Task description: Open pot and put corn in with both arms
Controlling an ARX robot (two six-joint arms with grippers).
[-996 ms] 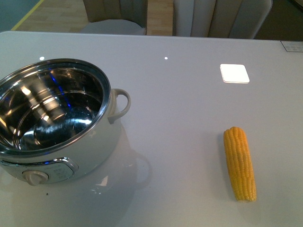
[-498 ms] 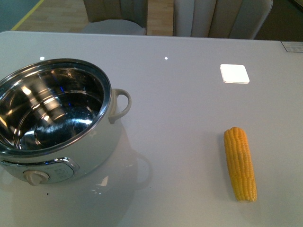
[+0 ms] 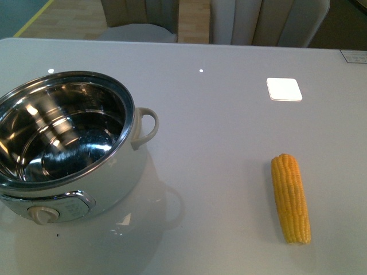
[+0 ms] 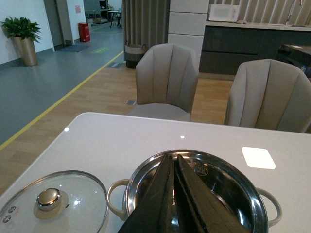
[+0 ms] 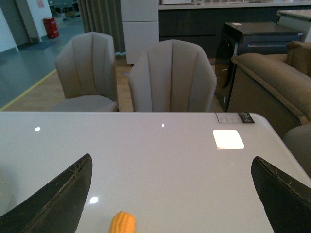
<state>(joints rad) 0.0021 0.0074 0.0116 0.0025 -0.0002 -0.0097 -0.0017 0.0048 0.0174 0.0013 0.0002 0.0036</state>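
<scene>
The pale grey-white pot stands open at the left of the table, its steel inside empty, beige dial facing me. Its glass lid with the metal knob lies flat on the table beside the pot in the left wrist view. The yellow corn lies on the table at the right, lengthwise. Neither arm shows in the front view. My left gripper is shut and empty, above the open pot. My right gripper is open wide, above the table with the corn's tip below it.
A white square patch lies on the table at the back right. Beige chairs stand behind the table's far edge. A small label sits near the table's far right corner.
The reflections inside the pot have shifted a little; the blue glints are gone. The pot and the corn have not moved.
</scene>
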